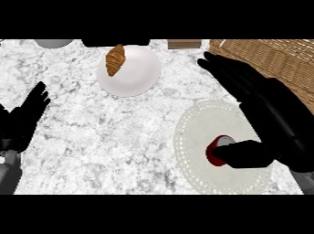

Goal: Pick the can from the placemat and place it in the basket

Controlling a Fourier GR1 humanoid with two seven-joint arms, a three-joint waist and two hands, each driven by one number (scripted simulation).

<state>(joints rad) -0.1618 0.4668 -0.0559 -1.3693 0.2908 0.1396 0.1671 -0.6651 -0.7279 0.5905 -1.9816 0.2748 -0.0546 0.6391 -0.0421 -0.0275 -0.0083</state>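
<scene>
Lower right: right hand (281, 123) held flat and straight, thumb seemingly touching the can (217, 149) on the placemat (193, 135); left hand (18, 121) rested splayed, mid-left.

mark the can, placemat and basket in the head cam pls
can (214, 153): head view, on its visible red side.
placemat (192, 132): head view, on the bare left part of the mat.
basket (274, 59): head view, on the woven wall.

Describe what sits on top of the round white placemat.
A red can stands on the placemat, against the thumb of the right hand. That hand hangs over the placemat's right side, hiding part of the can and the surface beneath.
</scene>
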